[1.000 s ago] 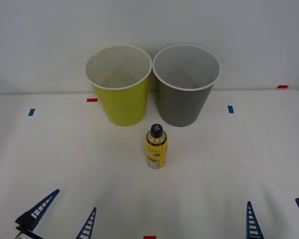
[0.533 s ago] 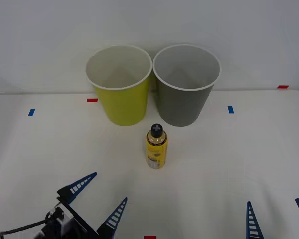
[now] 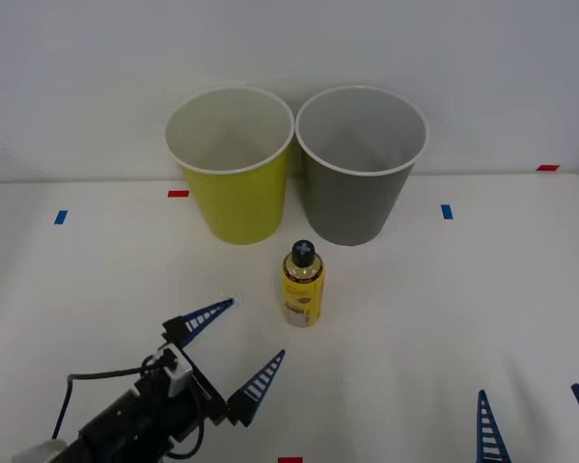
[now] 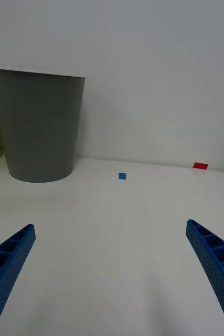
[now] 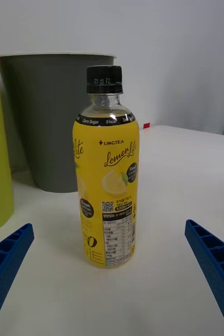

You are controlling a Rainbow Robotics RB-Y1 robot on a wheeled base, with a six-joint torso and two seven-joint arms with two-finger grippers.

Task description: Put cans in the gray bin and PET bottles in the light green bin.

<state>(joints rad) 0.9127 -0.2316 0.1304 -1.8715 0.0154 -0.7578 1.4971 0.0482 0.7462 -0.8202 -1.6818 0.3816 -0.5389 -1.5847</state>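
Left gripper point(image 3: 234, 345) is wide open, with the PET bottle point(image 3: 302, 285) standing just ahead of it. Light green bin point(image 3: 234, 183) and gray bin point(image 3: 357, 188) sit beyond. An off-center approach could tip the bottle. Right gripper point(image 3: 536, 417) idles open, off to the side.

The light green bin point(image 3: 234, 169) stands at the far side of the table point(image 3: 444, 309), touching the gray bin point(image 3: 359, 169) on its right. The PET bottle point(image 3: 302, 285) stands upright just in front of them, near the gap between them. The left gripper point(image 3: 234, 342) sits nearer and left of the bottle, apart from it.
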